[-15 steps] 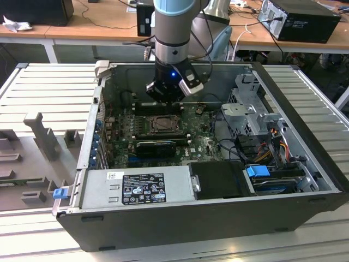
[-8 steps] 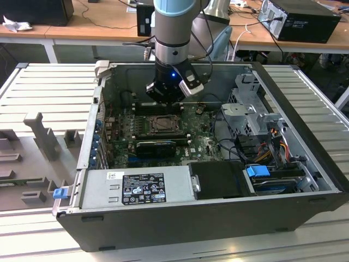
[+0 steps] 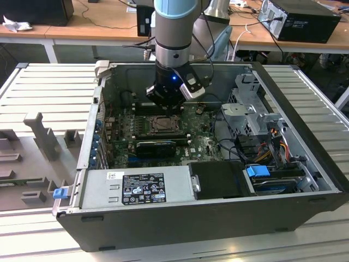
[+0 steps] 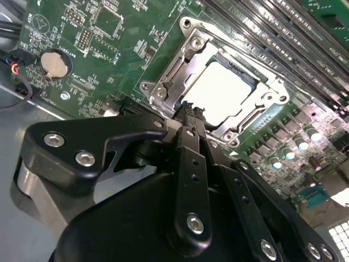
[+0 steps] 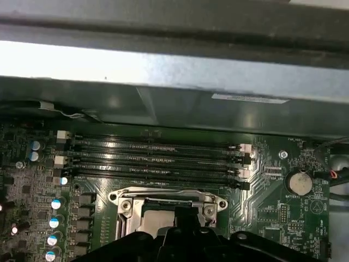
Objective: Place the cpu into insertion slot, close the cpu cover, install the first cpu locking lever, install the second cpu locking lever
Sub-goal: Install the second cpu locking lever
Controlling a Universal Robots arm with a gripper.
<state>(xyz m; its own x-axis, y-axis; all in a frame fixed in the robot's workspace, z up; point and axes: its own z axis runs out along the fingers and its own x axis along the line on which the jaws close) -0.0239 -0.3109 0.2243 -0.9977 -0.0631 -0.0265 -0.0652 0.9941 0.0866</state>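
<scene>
The cpu (image 4: 221,90) lies flat in the insertion slot (image 3: 162,124), a pale square on the green board. The silvery cpu cover (image 4: 163,82) is down around it, with the chip showing through its window. My gripper (image 4: 188,109) is shut, its black fingertips pressed together at the socket's far edge, touching or just above the cover's rim. I cannot tell whether anything thin is pinched between them. In the first wrist view the gripper (image 5: 182,218) covers part of the cpu cover (image 5: 163,197). In the exterior view the gripper (image 3: 166,106) hangs right above the socket.
Long black memory slots (image 5: 155,158) run beside the socket. A round coin battery (image 4: 56,64) sits on the board. The open case wall (image 3: 180,218), the grey power supply (image 3: 139,188) and the drive cage with cables (image 3: 256,120) surround the board.
</scene>
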